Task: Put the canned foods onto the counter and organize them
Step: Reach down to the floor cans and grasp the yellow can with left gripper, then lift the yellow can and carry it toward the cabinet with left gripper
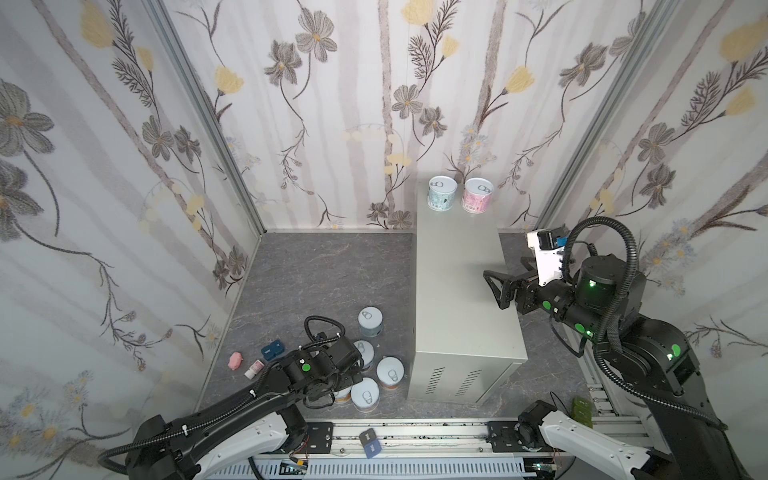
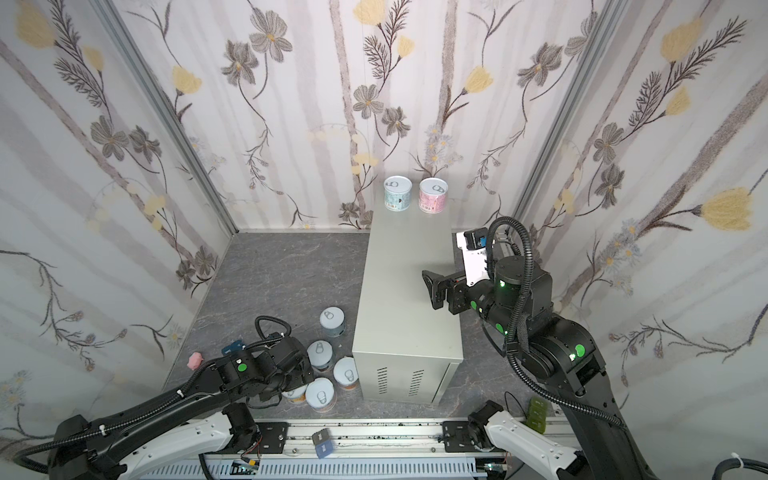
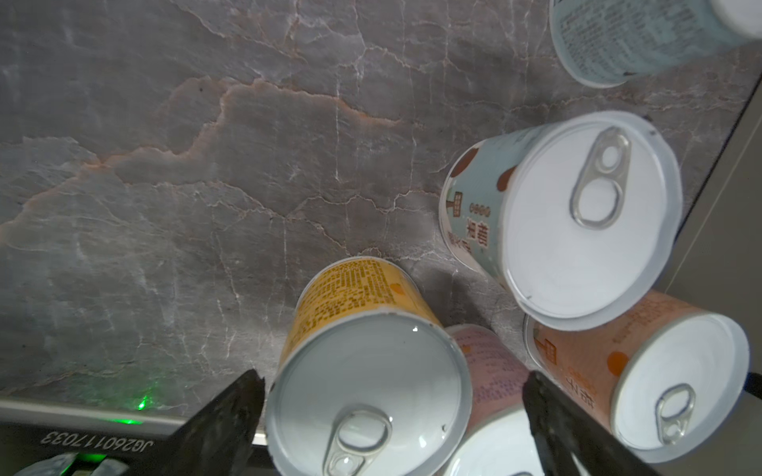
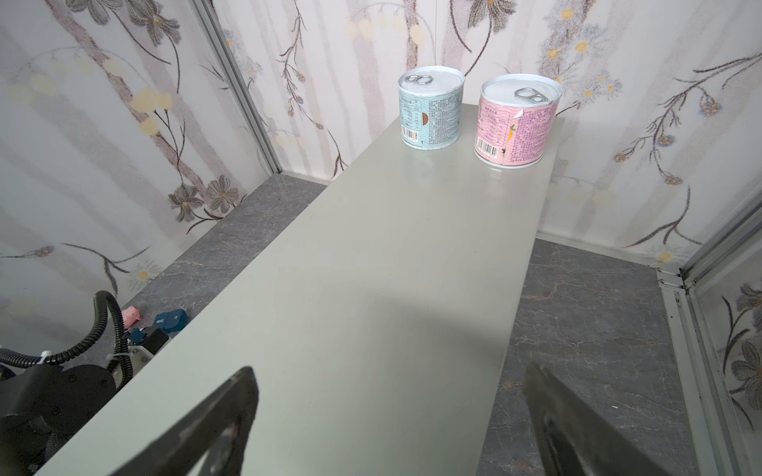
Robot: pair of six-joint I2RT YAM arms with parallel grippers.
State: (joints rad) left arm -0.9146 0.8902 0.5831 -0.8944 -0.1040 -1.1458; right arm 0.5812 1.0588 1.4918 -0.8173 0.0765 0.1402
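The counter (image 1: pixel 457 291) is a long light-grey box with vent slots at its near end. At its far end stand a light blue can (image 1: pixel 442 192) and a pink can (image 1: pixel 478 195), upright and side by side, as the right wrist view also shows for the light blue can (image 4: pixel 431 109) and the pink can (image 4: pixel 515 121). Several more cans stand close together on the floor left of the counter (image 1: pixel 390 372). My left gripper (image 3: pixel 393 376) is open and low over them, one finger beside a yellow can (image 3: pixel 354 296). My right gripper (image 1: pixel 494 291) hangs open and empty over the counter's right edge.
A pink pig toy (image 1: pixel 235 360), a blue block (image 1: pixel 272 350) and a small bottle (image 1: pixel 253 369) lie on the dark marbled floor left of the cans. The metal rail (image 1: pixel 415 432) runs along the front. Floral walls close in on three sides.
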